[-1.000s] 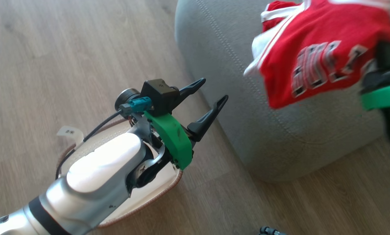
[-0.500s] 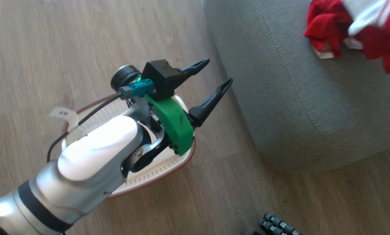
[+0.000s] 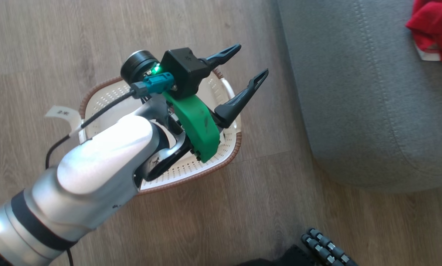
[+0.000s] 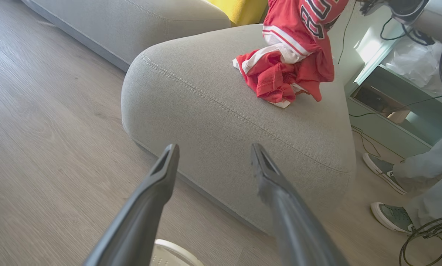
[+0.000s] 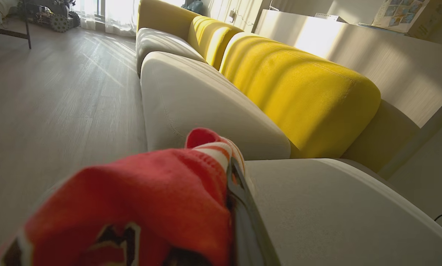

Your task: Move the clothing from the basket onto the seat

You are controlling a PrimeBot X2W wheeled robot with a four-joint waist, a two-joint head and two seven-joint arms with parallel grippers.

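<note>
Our left claw (image 3: pixel 253 59) is spread wide and holds nothing. It hangs over the basket (image 3: pixel 221 168). The basket sits on the wood floor (image 3: pixel 58 37), just beside the seat (image 3: pixel 372 92). On top of the seat lies the red clothing (image 4: pixel 287 70) in a heap, and part of it hangs up above the seat. Our right claw (image 5: pixel 230 177) is pressed together, pinching the red cloth over the seat. A person's shoes (image 4: pixel 385 168) stand on the floor past the seat.
</note>
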